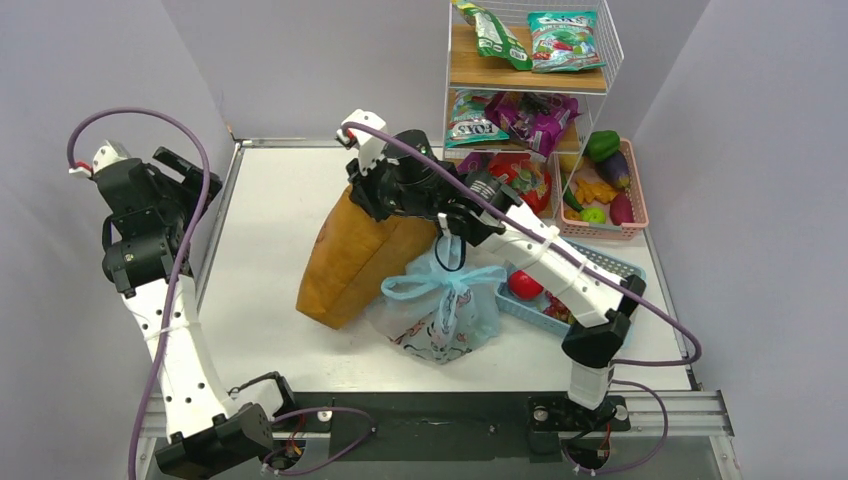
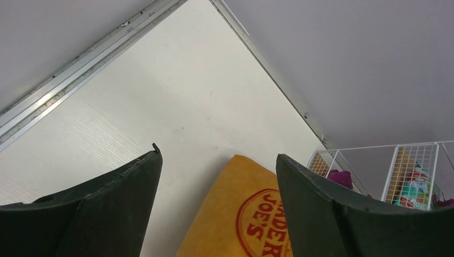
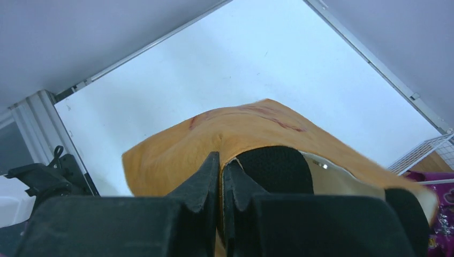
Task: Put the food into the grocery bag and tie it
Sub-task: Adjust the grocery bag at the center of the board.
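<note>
Blue grocery bag, handles knotted, tying seemingly done; right jaws pinch Trader Joe's tote, left jaws wide; next: release.

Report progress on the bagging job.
Done, it seems: the blue bag sits bulging, handles bunched as if knotted. In hand: right gripper shut on the edge of the tan tote; left gripper open, empty. Left: a red item lies in the tray.
</note>
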Robot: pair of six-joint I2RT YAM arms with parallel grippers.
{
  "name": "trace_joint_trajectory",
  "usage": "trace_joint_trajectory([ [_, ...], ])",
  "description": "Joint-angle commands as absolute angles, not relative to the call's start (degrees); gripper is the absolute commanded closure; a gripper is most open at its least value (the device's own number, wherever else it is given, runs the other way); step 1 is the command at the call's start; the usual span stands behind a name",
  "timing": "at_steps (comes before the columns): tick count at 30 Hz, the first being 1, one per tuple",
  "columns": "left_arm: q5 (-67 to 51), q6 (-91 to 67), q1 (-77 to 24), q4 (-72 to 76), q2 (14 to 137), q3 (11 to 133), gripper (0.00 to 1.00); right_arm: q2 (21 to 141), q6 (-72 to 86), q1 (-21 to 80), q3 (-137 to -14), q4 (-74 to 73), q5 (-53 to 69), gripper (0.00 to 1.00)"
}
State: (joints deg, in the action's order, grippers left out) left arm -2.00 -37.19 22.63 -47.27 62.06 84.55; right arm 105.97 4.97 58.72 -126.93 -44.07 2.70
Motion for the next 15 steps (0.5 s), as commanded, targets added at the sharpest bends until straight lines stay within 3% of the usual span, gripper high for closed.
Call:
trace_joint_trajectory([
  [1, -7.31, -38.3, 23.21, -44.86, 61.05, 87.64, 0.24, 97.82, 6.49, 59.37, -124.15, -35.02, 5.45, 1.0],
  [6, -18.89, -42.69, 21.18, -40.68, 61.12, 85.13, 0.23, 98.86, 6.89, 62.05, -120.85, -32.28, 8.81, 1.0],
  [15, -27.82, -37.39, 6.93, -36.3, 62.0, 81.12, 0.28, 101.8, 4.82, 64.95, -115.44, -32.02, 14.0, 1.0],
])
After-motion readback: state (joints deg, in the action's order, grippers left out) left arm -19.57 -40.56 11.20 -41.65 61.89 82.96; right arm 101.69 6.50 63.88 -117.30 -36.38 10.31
